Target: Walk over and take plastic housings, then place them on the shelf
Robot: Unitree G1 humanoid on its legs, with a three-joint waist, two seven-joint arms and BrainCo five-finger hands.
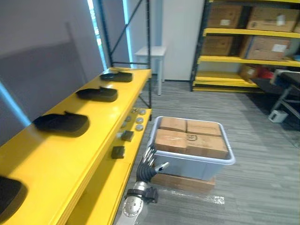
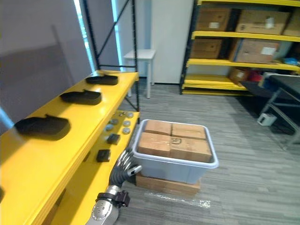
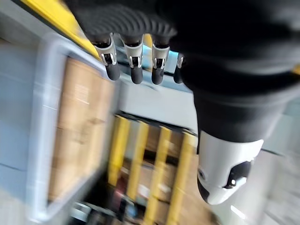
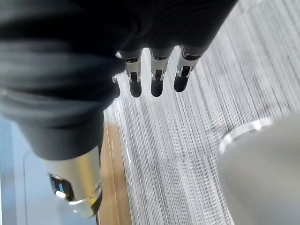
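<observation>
My left hand (image 1: 148, 165) hangs with its fingers loose and spread, holding nothing, just off the near left corner of the grey bin (image 1: 187, 167). My right hand (image 4: 158, 80) is the same: fingers straight, nothing in them, over bare floor on the bin's other side.

The bin is packed with cardboard boxes (image 1: 190, 138), and I can't tell what is inside them. It sits on a flat brown base (image 1: 183, 182).

The yellow shelf (image 1: 84, 154) runs along the bin's left side, and that is where the plastic housings are. Four black ones lie in a row on its top board. One housing (image 1: 62, 123) is level with the bin. A second (image 1: 98, 93) and a third (image 1: 117, 76) lie farther along, beside the bin. The fourth (image 1: 8, 194) is nearer me than the bin and cut off by the picture's edge. On the lower board, nearest the bin, lie some small dark parts (image 1: 118, 152) (not housings, I think).

As I judge it, a good share of the placing is done and I am between loads. If more housings are due, the next job is to walk off and collect them, since neither hand has one now.
</observation>
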